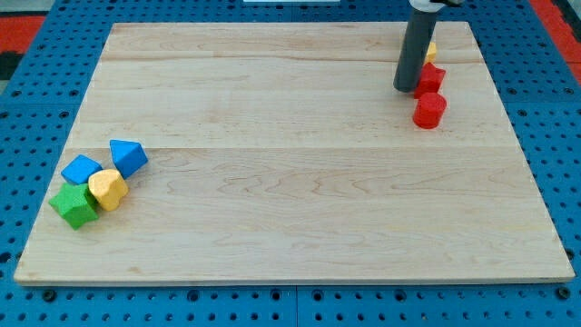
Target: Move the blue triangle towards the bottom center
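Lowest in the view, at about eight o'clock on the wooden board (pixel 290 227), sits a green block (pixel 74 206), touching a yellow block (pixel 108 189) on its right; a blue block (pixel 82 169) lies just above the green one, and the blue triangle (pixel 128 157) sits at the top right of this cluster, touching or nearly touching the yellow block. The arm's rod stands far off at about two o'clock, and the tip (pixel 405 89) rests on the board just left of two red blocks (pixel 429 95), with a sliver of a yellow piece (pixel 430 52) showing behind the rod. The rod has no jaws to open or close and holds nothing; it touches no block that can be made out for certain. From the tip, the blue triangle lies well apart, towards eight o'clock, across open board. Since the goal is the six o'clock edge, the push would probably have to run from the triangle's upper left side towards four or five o'clock, so the tip likely needs to travel around above the cluster first, without nudging the blue block.
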`<state>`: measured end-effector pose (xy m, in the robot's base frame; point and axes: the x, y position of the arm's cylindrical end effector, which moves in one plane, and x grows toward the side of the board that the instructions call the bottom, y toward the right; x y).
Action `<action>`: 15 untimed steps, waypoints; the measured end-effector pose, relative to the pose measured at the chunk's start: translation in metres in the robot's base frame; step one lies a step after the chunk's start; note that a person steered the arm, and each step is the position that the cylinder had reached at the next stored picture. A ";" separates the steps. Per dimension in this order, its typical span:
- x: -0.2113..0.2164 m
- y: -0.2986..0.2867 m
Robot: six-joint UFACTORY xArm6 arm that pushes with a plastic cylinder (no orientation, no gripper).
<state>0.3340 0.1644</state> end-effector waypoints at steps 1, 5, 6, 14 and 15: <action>0.000 -0.016; 0.033 -0.314; 0.064 -0.373; 0.122 -0.336; 0.108 -0.326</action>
<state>0.4421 -0.1611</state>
